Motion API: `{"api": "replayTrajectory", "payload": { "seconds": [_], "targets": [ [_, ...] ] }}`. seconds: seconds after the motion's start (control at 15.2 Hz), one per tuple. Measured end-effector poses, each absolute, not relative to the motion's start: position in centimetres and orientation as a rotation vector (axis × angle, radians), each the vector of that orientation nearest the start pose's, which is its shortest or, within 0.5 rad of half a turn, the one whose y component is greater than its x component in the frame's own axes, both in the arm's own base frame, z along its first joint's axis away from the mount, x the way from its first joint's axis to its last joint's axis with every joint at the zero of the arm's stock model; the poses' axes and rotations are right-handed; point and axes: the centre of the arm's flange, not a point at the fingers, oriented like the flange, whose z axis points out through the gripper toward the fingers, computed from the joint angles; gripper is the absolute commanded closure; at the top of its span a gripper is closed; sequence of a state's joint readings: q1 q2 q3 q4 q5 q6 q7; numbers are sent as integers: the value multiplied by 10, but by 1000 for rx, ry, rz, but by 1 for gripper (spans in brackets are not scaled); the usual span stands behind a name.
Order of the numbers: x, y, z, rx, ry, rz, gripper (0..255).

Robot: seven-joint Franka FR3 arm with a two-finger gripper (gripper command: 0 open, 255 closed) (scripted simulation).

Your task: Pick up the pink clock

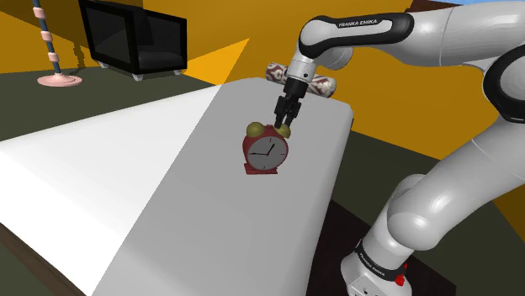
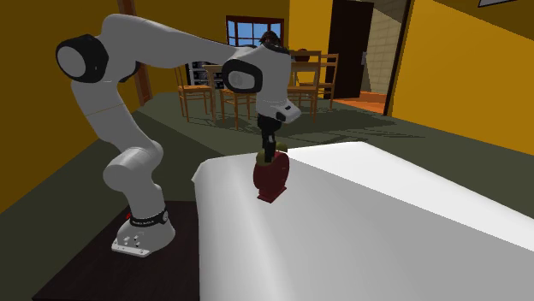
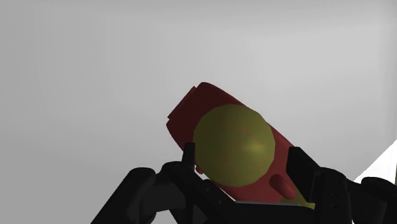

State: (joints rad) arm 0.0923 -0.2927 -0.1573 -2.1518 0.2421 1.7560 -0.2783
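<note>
Shoulder view: the clock (image 1: 266, 151), dark red rather than pink and topped by two yellowish bells, stands upright on its base on the white tabletop (image 1: 168, 219). It sits toward the far end, set in from the edges and short of the patterned roll (image 1: 299, 77) lying along the far edge. The gripper (image 1: 284, 118) hangs straight down onto the bell nearer the stand, probably because the clock's top is the narrowest part it can close on.

Second exterior view: the clock (image 2: 274, 178) stands near the tabletop corner closest to the stand, its face turned away. The gripper (image 2: 268, 147) meets the clock's top from above, and the base rests flat on the tabletop, so nothing is lifted yet.

Wrist view: the fingers (image 3: 189, 159) are spread to either side of the bell (image 3: 234, 145). One is right at its rim, the other is a little clear of it, and the red body runs slantwise underneath. This looks like the moment before the squeeze. A round bell may slip, so a firm, centred close seems needed.
</note>
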Motion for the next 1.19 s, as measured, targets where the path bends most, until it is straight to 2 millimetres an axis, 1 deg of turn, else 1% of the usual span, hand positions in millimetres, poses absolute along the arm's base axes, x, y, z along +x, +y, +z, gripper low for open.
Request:
{"api": "replayTrajectory", "payload": {
  "seconds": [0.13,0.26,0.53,0.92,1.19],
  "targets": [
    [457,-13,516,-2836,-234,86,255],
    [457,-12,520,-2836,-235,92,255],
    [457,-14,539,-2836,-234,93,255],
    [457,-13,573,-2837,-234,95,255],
    [457,-13,590,-2837,-234,95,255]
  ]
}}
